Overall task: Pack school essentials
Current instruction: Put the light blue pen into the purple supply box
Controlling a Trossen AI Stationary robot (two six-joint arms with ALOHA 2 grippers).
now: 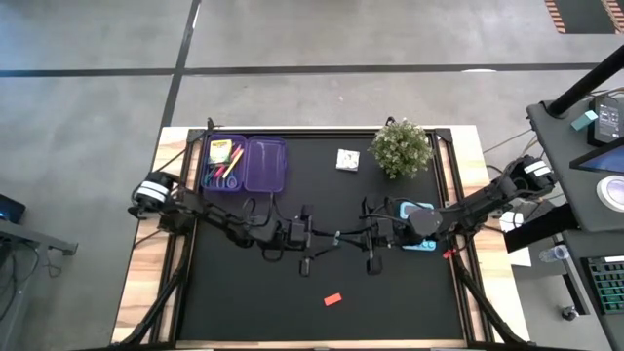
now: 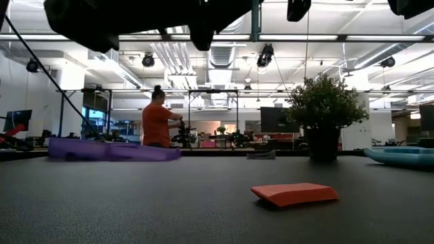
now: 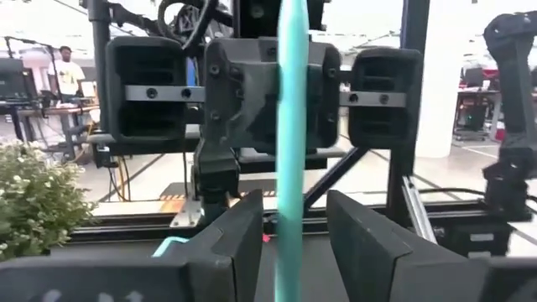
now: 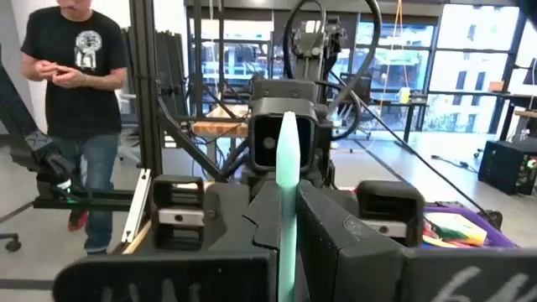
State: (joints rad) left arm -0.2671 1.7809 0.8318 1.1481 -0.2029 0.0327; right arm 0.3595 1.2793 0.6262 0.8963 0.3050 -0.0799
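Note:
Both arms meet above the middle of the table. My right gripper (image 4: 287,247) is shut on a thin teal pen (image 4: 286,159). The pen points at my left gripper (image 3: 294,243), which is open, its fingers on either side of the pen (image 3: 291,126) without touching it. In the high view the pen (image 1: 337,235) spans the gap between the two grippers. The yellow-green crayon box (image 1: 221,152) and some pens lie in the purple case (image 1: 265,164). The white pad (image 1: 347,159) and the red eraser (image 1: 332,299) lie flat on the table. My right gripper pinches the teal pen between its two fingers (image 4: 331,222), with the pen lying along them. The pen's free part (image 4: 286,143) sticks out past the fingertips toward the left arm. The fingers come level from the table's right side, and the pen is clear of the table.
A bushy potted plant (image 1: 402,146) stands at the far right of the mat. A teal-blue object (image 1: 419,243) lies under the right arm. The open purple case sits at the far left. People stand in the room beyond the table (image 4: 80,92).

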